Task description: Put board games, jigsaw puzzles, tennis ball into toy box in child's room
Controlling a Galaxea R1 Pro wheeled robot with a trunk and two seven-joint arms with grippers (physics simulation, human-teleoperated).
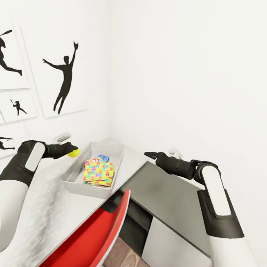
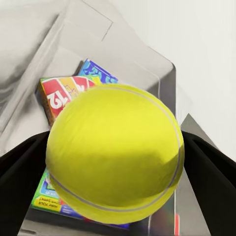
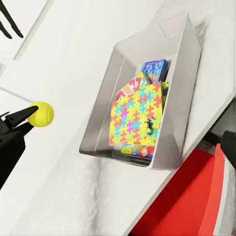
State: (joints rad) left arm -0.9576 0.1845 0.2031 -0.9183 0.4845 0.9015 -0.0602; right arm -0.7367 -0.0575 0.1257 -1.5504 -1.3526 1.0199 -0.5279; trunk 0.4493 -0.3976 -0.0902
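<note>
Puzzles and games already fill the toy box (image 1: 72, 183); my left end effector (image 1: 71, 150) grips the tennis ball (image 1: 73, 152), the last item to drop.

Yellow fuzzy tennis ball (image 2: 115, 152) clamped in left gripper (image 1: 70, 151), held beside light grey open bin (image 1: 72, 175) on pale counter (image 1: 39, 206); bright jigsaw-patterned rectangle (image 1: 99, 172) lies atop printed game boxes (image 3: 155, 69) inside.

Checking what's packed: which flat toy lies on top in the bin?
The jigsaw puzzle, patterned with interlocking coloured pieces, lies uppermost in the toy box; the lettered board games sit beneath it.
</note>
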